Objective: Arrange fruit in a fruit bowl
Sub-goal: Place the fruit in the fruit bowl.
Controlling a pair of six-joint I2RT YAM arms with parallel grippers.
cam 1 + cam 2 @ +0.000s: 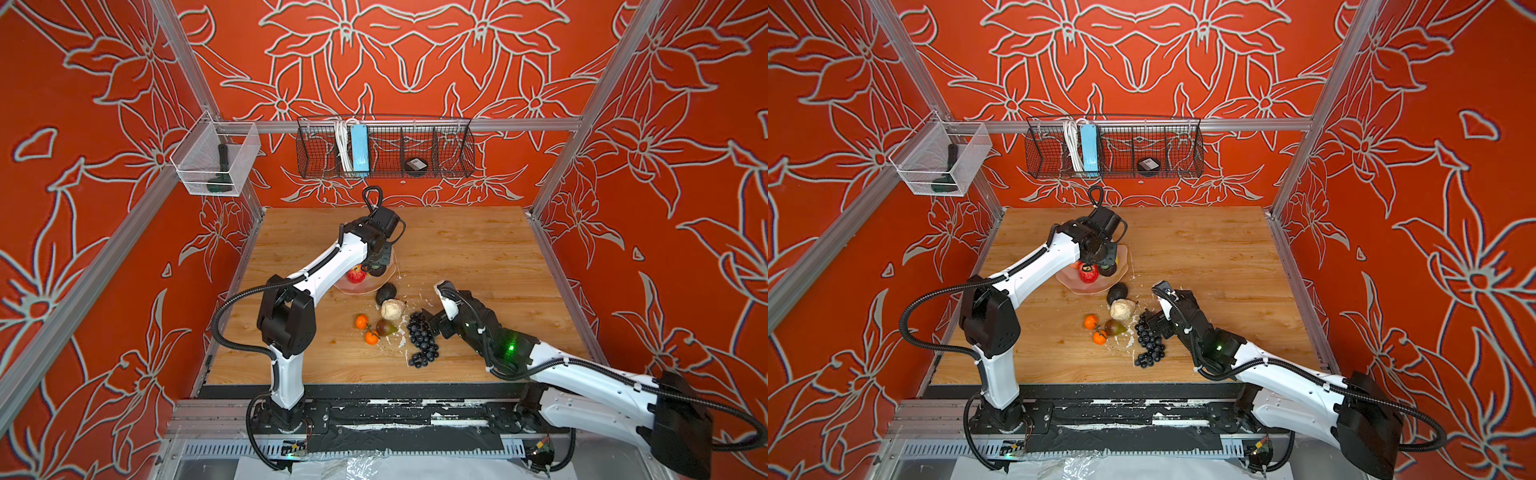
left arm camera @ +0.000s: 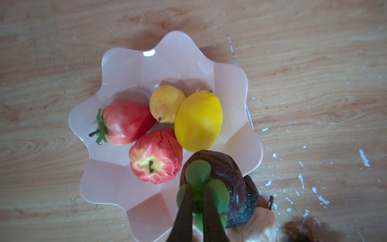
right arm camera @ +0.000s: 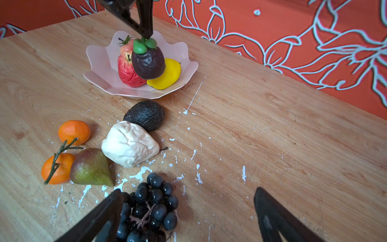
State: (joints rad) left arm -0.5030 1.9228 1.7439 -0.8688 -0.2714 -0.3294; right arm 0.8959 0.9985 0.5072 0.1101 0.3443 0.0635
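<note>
The fruit bowl (image 2: pixel 178 56) sits a little left of centre in both top views, on the wooden table (image 1: pixel 478 257). It is partly covered there by your left arm (image 1: pixel 328 266). Four pieces lie bunched together on its floor: a red strawberry (image 2: pixel 125 123) with green leaves, a red apple (image 2: pixel 156 156), a small yellow fruit (image 2: pixel 166 103) and a larger lemon (image 2: pixel 199 121).

Your left gripper (image 3: pixel 146 35) is clenched on the green cap of a dark purple fruit (image 3: pixel 148 62). This fruit hangs over the bowl near the rim on the avocado's side. You cannot tell whether it touches the apple or the lemon.

Just outside that rim, below the bowl in the top views, lies the dark avocado (image 3: pixel 145 115). The cream lumpy piece (image 3: pixel 129 144) presses against it. Further down the frame come a green-and-red pear (image 3: pixel 90 167) and two oranges (image 3: pixel 74 132) joined by a twig, with one orange touching the pear. The grape bunch (image 3: pixel 150 205) stretches down the frame to the right of this group.

Your right gripper (image 3: pixel 188 190) is low at the upper end of the bunch. Its jaws are spread wide and grasp nothing. One finger is right against the grapes and the other is over bare wood. White flecks (image 3: pixel 140 174) are scattered over the table around the loose fruit.
</note>
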